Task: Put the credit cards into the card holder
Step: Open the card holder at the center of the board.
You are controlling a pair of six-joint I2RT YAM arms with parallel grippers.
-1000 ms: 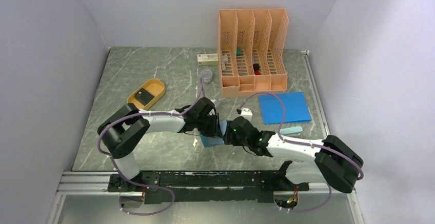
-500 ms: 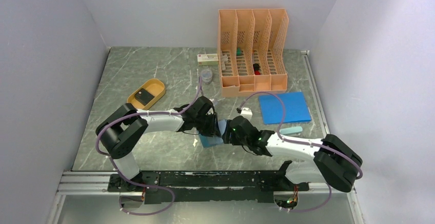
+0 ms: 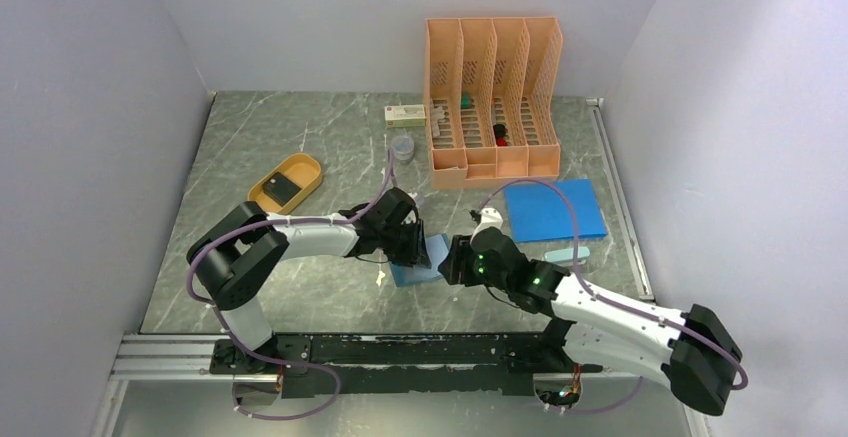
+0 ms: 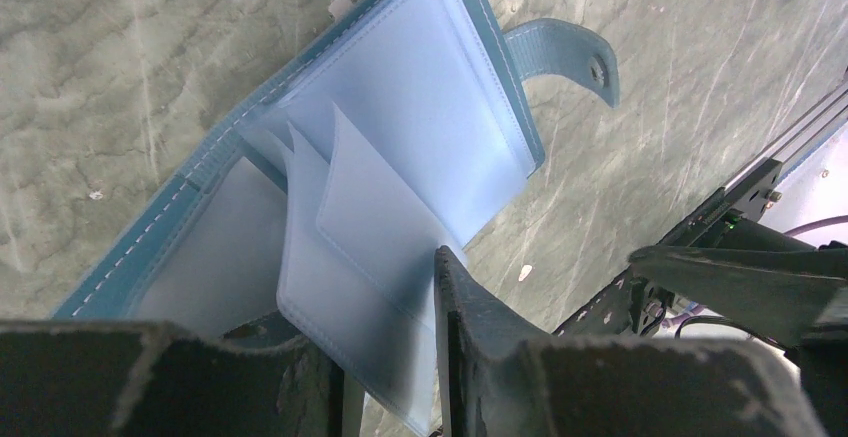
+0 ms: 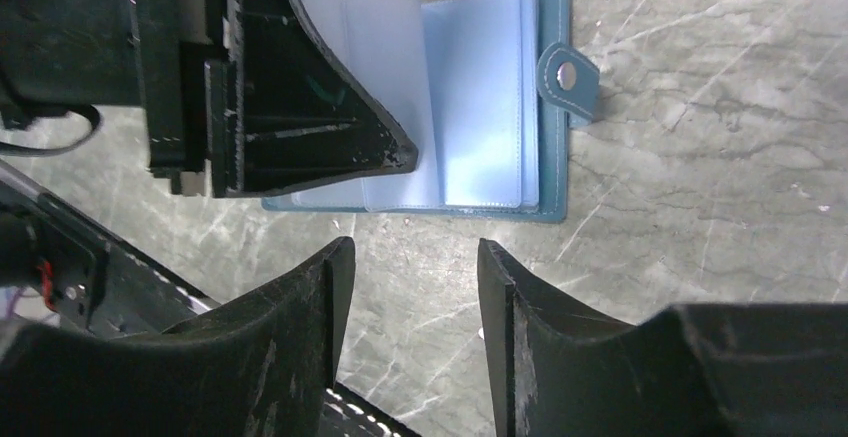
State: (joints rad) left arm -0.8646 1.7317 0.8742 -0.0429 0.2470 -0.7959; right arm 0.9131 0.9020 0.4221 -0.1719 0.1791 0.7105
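Observation:
The teal card holder (image 3: 408,275) lies open on the marble table, its clear pockets (image 4: 430,87) fanned out and its snap tab (image 5: 570,77) pointing away from the spine. My left gripper (image 4: 390,307) is low over it and open, with one clear pocket leaf standing between its fingers. My right gripper (image 5: 415,247) hovers open and empty over bare table just beside the card holder (image 5: 480,107). One dark credit card (image 3: 284,188) lies in the orange oval tray (image 3: 300,169) at the far left.
An orange file organiser (image 3: 493,102) stands at the back, with a white box (image 3: 405,114) and a small cup (image 3: 402,147) beside it. A flat blue sheet (image 3: 555,209) and a pale teal object (image 3: 567,254) lie to the right.
My right arm has swung its elbow out toward the near right and its gripper has drawn back slightly from the card holder, jaws narrowing a little. The left arm has hardly moved.

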